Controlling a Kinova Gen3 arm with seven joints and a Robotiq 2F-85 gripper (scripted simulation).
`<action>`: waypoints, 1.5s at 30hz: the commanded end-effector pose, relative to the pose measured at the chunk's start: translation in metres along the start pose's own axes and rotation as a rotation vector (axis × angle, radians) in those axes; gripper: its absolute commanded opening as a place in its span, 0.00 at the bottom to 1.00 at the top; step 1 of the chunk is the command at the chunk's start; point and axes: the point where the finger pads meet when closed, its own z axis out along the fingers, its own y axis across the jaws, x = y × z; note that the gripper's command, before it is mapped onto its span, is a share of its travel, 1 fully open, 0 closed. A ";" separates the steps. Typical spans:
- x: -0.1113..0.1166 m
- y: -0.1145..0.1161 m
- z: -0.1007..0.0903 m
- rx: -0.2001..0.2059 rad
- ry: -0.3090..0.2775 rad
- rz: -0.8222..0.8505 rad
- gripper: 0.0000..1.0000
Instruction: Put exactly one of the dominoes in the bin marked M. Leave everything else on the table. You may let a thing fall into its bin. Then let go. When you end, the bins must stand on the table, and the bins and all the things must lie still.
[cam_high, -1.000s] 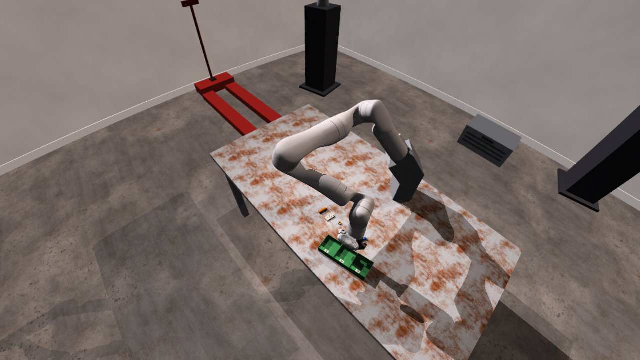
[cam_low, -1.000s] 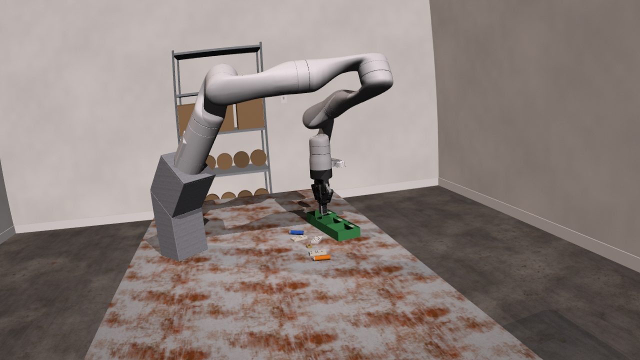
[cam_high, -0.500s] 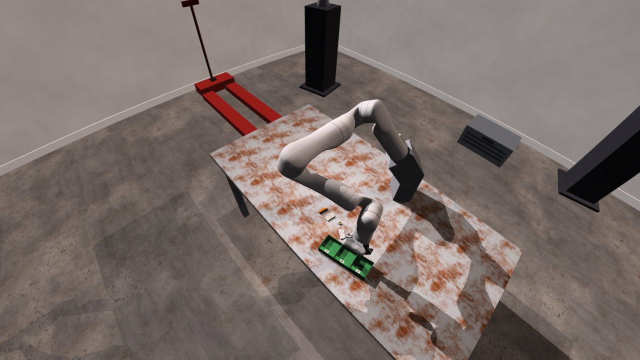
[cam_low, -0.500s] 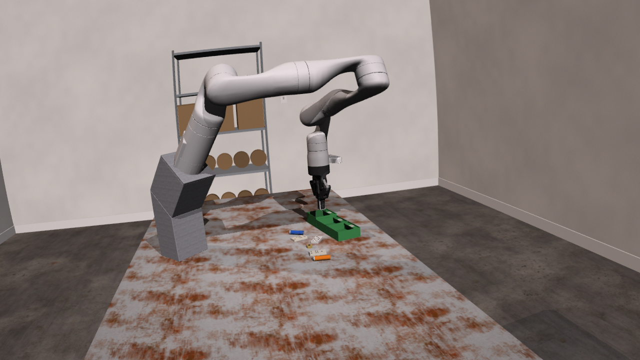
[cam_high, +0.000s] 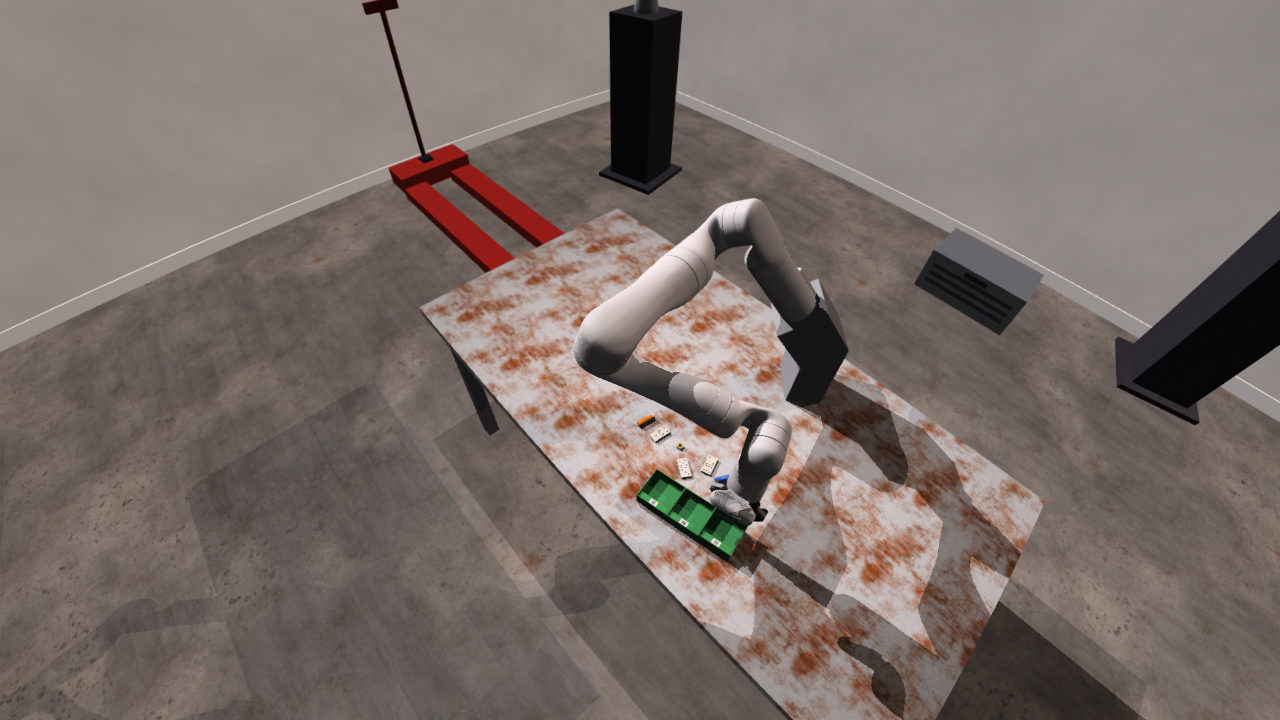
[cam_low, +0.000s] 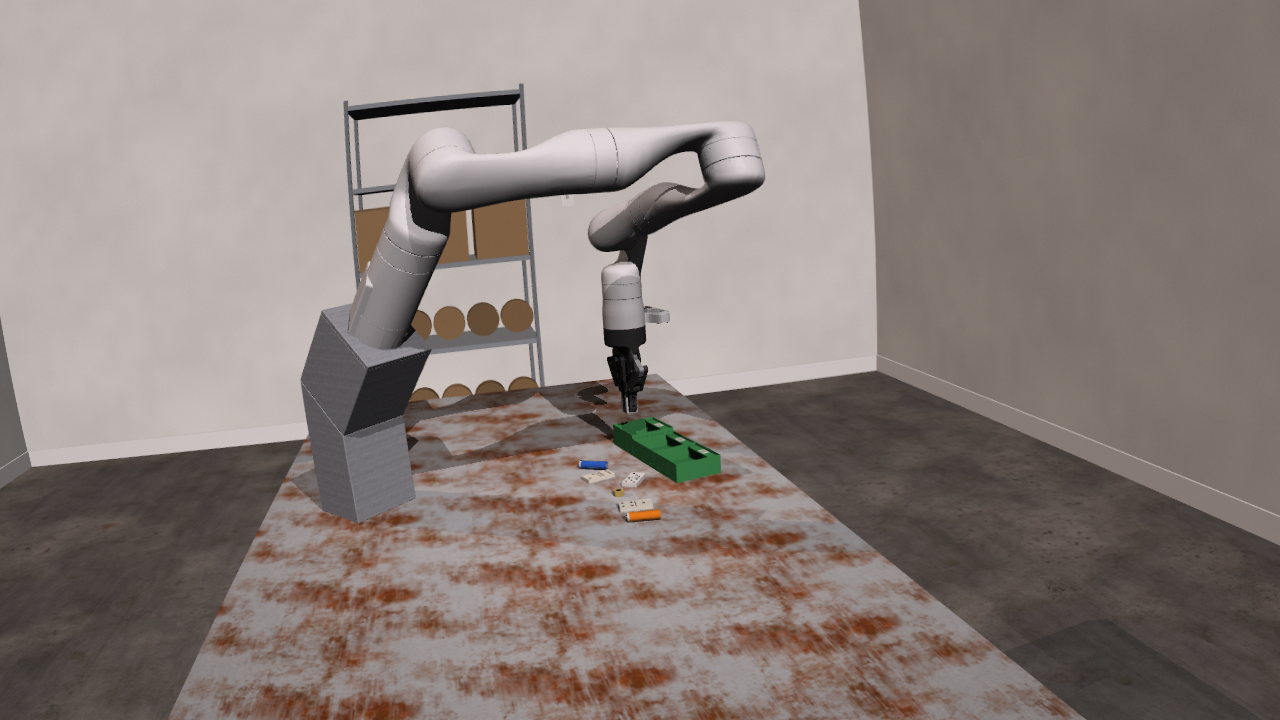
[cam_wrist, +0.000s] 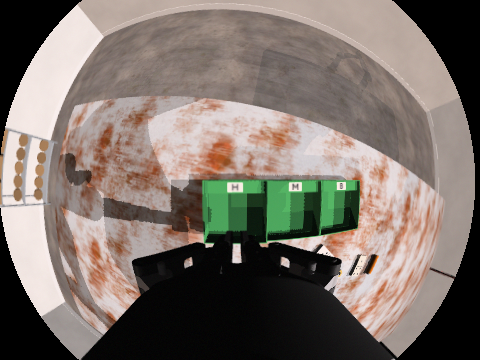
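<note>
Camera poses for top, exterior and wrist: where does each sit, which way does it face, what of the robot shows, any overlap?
Top: high above a table corner, looking down; whole arm, green bin row.
Exterior: standing height off the table's end, facing along it to the shelf; base, arm, gripper above the bins.
Wrist: on the wrist, looking down past the shut fingers at three bin compartments.
Shared: top and exterior both show three dominoes and the orange cylinder.
</note>
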 end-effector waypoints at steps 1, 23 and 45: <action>-0.001 -0.002 0.000 0.002 0.000 -0.004 0.09; -0.001 -0.003 0.052 0.001 0.000 -0.004 0.09; -0.001 -0.002 0.052 0.001 0.000 -0.004 0.09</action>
